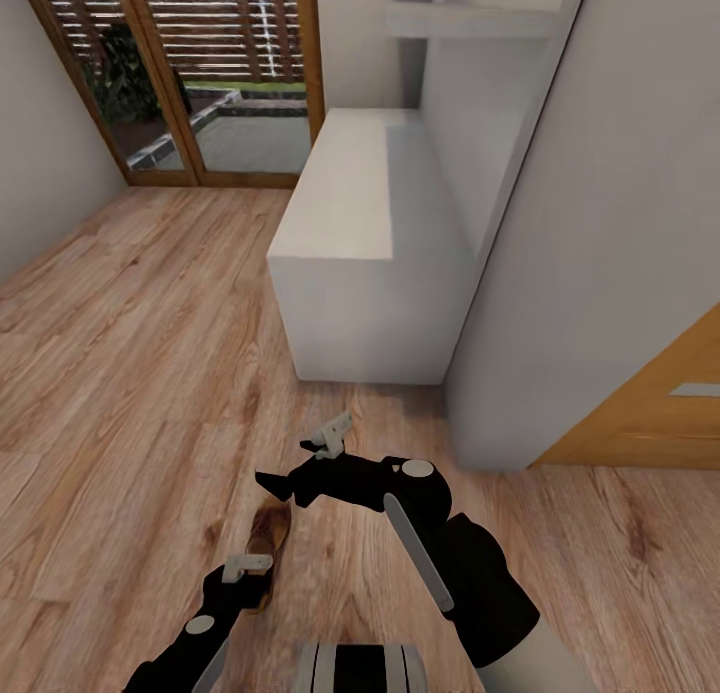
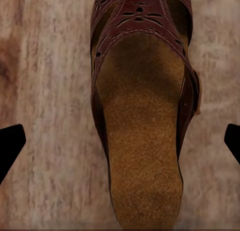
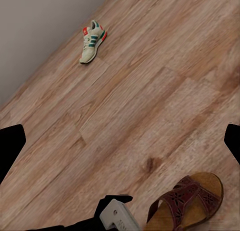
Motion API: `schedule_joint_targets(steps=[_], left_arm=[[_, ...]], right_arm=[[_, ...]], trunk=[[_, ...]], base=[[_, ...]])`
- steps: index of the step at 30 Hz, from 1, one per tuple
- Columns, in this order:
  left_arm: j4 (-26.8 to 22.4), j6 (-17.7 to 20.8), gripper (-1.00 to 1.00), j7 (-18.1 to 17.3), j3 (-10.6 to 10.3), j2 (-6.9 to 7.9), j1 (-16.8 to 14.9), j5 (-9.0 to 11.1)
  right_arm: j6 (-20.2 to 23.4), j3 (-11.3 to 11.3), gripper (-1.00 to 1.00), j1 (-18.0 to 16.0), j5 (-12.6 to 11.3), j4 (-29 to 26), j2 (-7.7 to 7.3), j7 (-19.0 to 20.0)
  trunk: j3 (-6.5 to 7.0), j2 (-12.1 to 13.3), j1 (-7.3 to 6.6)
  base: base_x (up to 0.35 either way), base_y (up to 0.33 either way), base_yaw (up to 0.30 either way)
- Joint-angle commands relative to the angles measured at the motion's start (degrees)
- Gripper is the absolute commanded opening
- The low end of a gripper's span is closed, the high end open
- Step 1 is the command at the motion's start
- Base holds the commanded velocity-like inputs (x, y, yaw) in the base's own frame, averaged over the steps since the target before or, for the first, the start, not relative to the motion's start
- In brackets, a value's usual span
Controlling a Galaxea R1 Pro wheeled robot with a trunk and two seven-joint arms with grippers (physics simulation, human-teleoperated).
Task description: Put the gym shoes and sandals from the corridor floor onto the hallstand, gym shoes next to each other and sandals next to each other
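Left tool [image 1: 262,578]: low over the corridor floor, directly above one sandal; in the left wrist view its two dark fingertips [image 2: 10,146] stand wide apart at the picture's far edges, bare planks between each tip and the sandal. Nothing held, nothing touched.
Right tool [image 1: 305,465]: raised above the floor ahead of the left tool, fingers spread wide; dark tips [image 3: 11,143] sit at both edges of the right wrist view with only floor between them. Empty.
Sandal [image 2: 142,106]: dark brown, cut-out strap, tan footbed facing up; lies flat on the planks, centred between the left tool's open fingers. In the head view it lies just ahead of the left tool [image 1: 268,548]; in the right wrist view it lies beside the left tool's pale finger [image 3: 187,201].
Gym shoe [image 3: 92,41]: white with green stripes and a red-orange heel; upright on its sole on the floor, close to the foot of a grey wall, well apart from the sandal.
Corridor floor [image 1: 130,373]: light brown wood-grain planks; broad open run to the robot's left and ahead as far as the glazed door.
Hallstand [image 1: 360,243]: pale grey-white block ahead and to the right of the tools, its worktop bare; near end panel faces the robot, wall shelf [image 1: 470,18] above. Open floor separates its near end from the right tool.
Glazed door [image 1: 215,73]: wood-framed, at the corridor's far end.
Wooden door [image 1: 655,403]: orange-brown, at the right edge, past a grey wall corner.
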Motion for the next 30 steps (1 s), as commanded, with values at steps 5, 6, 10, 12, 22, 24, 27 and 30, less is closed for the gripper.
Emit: schedule_joint_targets(steps=[5, 6, 10, 12, 22, 24, 27, 30], left_arm=[[0.0, -0.2, 1.00, 0.3, -0.1, -0.08, 0.0, -0.2], [0.0, -0.2, 1.00, 0.3, -0.1, -0.10, 0.0, -0.2], [0.0, -0.3, 1.00, 0.3, -0.1, -0.06, 0.1, -0.2], [0.0, -0.3, 1.00, 0.3, -0.1, 0.00, 0.1, -0.2], [0.0, -0.5, 1.00, 0.3, -0.1, 0.14, 0.2, -0.2], [0.0, -0.6, 1.00, 0.3, -0.1, 0.11, 0.2, -0.2], [0.0, -0.8, 1.00, 0.3, -0.1, 0.04, 0.2, -0.2], [0.0, -1.2, 1.00, 0.3, -0.1, 0.05, 0.4, -0.2]], right_arm=[[0.4, 0.0, 1.00, -0.1, -0.3, 0.0, 0.01, 0.0], [0.4, 0.0, 1.00, -0.1, -0.3, 0.0, 0.01, 0.0], [0.4, 0.0, 1.00, 0.0, -0.3, 0.0, 0.01, 0.0], [0.4, 0.0, 1.00, 0.0, -0.3, 0.0, 0.01, 0.0], [0.4, 0.0, 1.00, -0.1, -0.4, 0.0, 0.01, 0.0], [0.4, 0.0, 1.00, 0.0, -0.4, 0.0, 0.01, 0.0], [0.4, 0.0, 1.00, 0.0, -0.3, 0.0, 0.01, 0.0], [0.4, 0.0, 1.00, 0.0, -0.3, 0.0, 0.01, 0.0]], trunk=[[-1.15, -0.1, 0.12], [-1.16, -0.1, 0.12], [-1.34, -0.1, 0.12], [-1.47, -0.1, 0.12], [-2.20, -0.1, 0.12], [-2.27, -0.1, 0.12], [-2.55, -0.1, 0.14], [-3.24, -0.1, 0.22]], base=[[0.000, 0.000, -0.005], [0.000, 0.000, -0.002], [0.000, 0.000, -0.001], [0.000, 0.000, 0.000], [0.000, 0.000, 0.000], [0.000, 0.000, 0.000], [0.000, 0.000, 0.000], [0.000, 0.000, 0.000]])
